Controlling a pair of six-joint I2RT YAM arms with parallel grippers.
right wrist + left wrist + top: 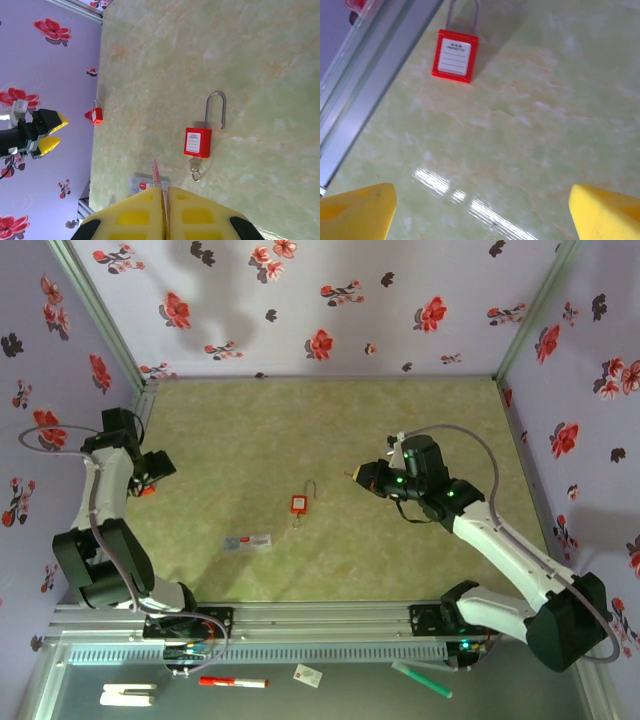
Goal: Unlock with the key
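Observation:
My right gripper is shut on the key, a thin metal blade that sticks out ahead of the yellow pads. In the top view this gripper hovers right of a red padlock in the middle of the table. That padlock lies flat with one shackle leg free of the body and a second small key in its bottom. My left gripper is open with nothing between its fingers, close to another red padlock by the left wall.
A small clear packet lies on the green table near the front, left of centre. An aluminium frame rail runs along the left wall beside the second padlock. Flowered walls close in three sides. A red marker lies on the front ledge.

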